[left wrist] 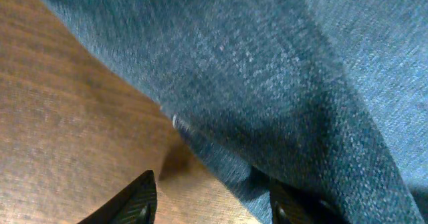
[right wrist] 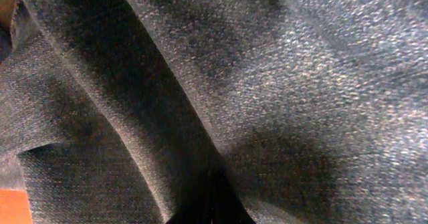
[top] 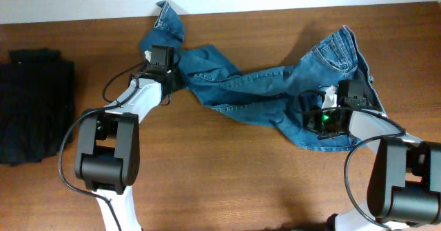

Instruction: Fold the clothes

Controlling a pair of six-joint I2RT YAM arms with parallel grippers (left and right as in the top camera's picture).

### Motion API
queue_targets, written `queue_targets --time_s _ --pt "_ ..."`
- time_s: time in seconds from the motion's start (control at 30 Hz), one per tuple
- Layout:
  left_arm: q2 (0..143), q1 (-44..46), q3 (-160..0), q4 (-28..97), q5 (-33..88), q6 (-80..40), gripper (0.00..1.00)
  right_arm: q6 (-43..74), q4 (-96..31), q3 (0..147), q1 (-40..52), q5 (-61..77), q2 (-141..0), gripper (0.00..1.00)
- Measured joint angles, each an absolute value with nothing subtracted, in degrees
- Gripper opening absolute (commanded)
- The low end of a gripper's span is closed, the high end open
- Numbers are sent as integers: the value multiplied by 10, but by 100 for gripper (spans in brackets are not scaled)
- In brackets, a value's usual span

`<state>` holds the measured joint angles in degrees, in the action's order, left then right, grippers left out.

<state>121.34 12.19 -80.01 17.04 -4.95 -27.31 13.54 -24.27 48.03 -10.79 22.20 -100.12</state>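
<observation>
Now left claw parted beside jeans; right claw pinched shut on them.

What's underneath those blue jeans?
The wooden table shows all around the jeans, and the left wrist view shows bare wood beside the denim's edge. The right gripper is pinched shut on the cloth. Anything else beneath is covered.

Overhead: fixed above, facing straight down on the tabletop, far enough back to take in the whole jeans.
Left wrist: behind the left tool, looking along its fingers, low and very near a denim edge and the wood.
Right wrist: behind the right tool, so near that denim fills the frame.
Shared: each wrist view shows a patch of the jeans seen whole from overhead; the left one also shares the tabletop.
</observation>
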Motion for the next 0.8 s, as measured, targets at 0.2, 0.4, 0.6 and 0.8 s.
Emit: queue_targets --time_s 0.2,0.4,0.6,0.8 --pt "1214 122 -800 152 -49 -273 56 135 -243 480 -108 222 -1001 5" --pt "1214 122 -800 149 -50 -273 56 135 -243 480 -108 222 -1001 5" --pt "1228 122 -801 136 -53 -273 60 136 -243 480 -108 222 -1001 5" --pt "1233 122 -801 126 -62 -274 23 136 -243 480 -108 222 -1001 5"
